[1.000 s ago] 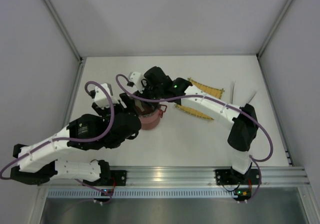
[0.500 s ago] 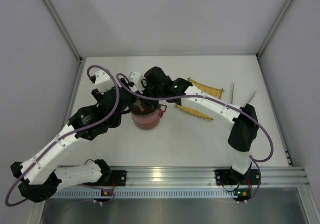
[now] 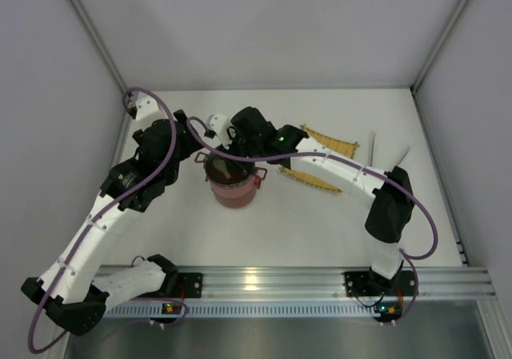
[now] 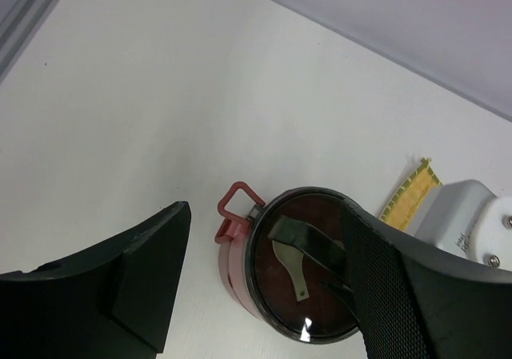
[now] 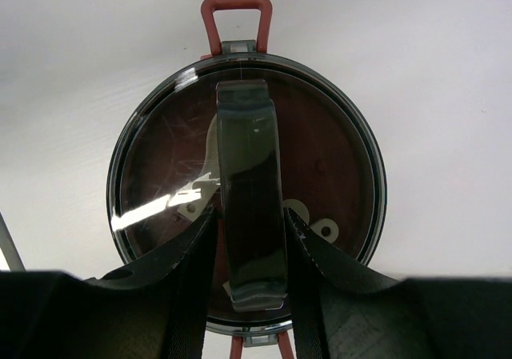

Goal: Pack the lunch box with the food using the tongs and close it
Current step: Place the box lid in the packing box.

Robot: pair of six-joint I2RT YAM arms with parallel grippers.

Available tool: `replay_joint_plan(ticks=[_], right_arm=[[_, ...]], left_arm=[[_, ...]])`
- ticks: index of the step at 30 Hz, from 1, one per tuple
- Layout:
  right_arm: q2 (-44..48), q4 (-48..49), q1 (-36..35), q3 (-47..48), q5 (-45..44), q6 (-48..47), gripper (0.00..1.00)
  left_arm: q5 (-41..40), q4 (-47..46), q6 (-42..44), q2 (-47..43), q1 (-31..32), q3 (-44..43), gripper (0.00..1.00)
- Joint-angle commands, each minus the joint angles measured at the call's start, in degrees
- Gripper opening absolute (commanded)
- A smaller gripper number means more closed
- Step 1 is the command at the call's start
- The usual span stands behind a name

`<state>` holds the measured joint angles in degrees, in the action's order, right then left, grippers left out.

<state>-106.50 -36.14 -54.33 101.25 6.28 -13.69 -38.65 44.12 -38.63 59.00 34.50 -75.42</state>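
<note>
The right fingers (image 5: 188, 279) are part open on either side of the grey strap handle (image 5: 250, 175) that arches over the domed lid (image 5: 156, 159), while the left fingers (image 4: 144, 279) stand spread wide with nothing between them, drawn off to the side and well apart from the lunch box (image 3: 234, 189). That leaves the stack unsteadied, so the likely trouble is a sideways tug through the strap: the box is tall for its footprint and could slide or tip on the desk (image 3: 320, 223). A lift could also pull the lid off, or drag a tier up with it, if the lid is not seated squarely; whether it is latched cannot be told. The lunch box stands upright left of the desk's middle, between the two arms, near the yellow mat (image 3: 328, 141). It is round and dark red, with a small red loop handle (image 5: 236, 11) at its side and a glossy, scuffed, see-through lid rimmed in grey.
</note>
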Motion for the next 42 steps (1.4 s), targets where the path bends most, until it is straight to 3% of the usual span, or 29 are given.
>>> replay_joint_plan(ticks=[1, 13, 17, 42], right_arm=[[-1.5, -7.1, -0.7, -2.6, -0.3, -1.2, 0.37], [-1.6, -7.1, -0.4, -3.0, -0.2, -1.2, 0.37], [-1.8, -7.2, -0.4, -3.2, -0.2, -1.2, 0.36], [-1.5, -7.5, -0.3, -4.2, -0.5, -1.0, 0.35]], left_arm=[[5.8, -4.2, 1.9, -0.1, -3.8, 0.3, 0.80], [20.2, -9.7, 0.0, 2.0, -16.4, 6.7, 0.79], [21.3, -10.9, -0.9, 3.1, -19.6, 8.4, 0.77], [20.4, -18.7, -4.3, 8.5, -20.7, 20.4, 0.74]])
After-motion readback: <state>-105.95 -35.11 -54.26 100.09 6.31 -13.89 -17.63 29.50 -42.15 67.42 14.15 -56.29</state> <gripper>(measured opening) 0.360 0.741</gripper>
